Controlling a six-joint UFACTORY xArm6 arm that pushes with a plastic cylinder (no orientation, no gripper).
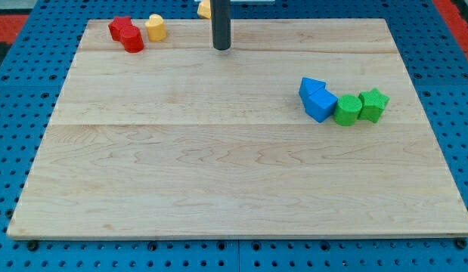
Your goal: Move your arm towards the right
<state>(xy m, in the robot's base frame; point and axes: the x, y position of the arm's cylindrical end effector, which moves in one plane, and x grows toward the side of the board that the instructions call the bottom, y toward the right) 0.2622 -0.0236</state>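
Observation:
My tip (221, 47) is the lower end of a dark rod near the view's top middle of the wooden board (218, 189). It touches no block. A yellow block (206, 8) sits just left of the rod at the top edge, partly hidden by it. Left of the tip lie a yellow block (156, 28) and two red blocks (122, 28) (132, 40) close together. At the view's right, two blue blocks (311, 88) (320, 105) touch a green block (346, 110), with a green star-like block (373, 105) beside it.
The board lies on a blue pegboard table (14, 113) that surrounds it on all sides. A red surface (7, 19) shows at the view's top corners.

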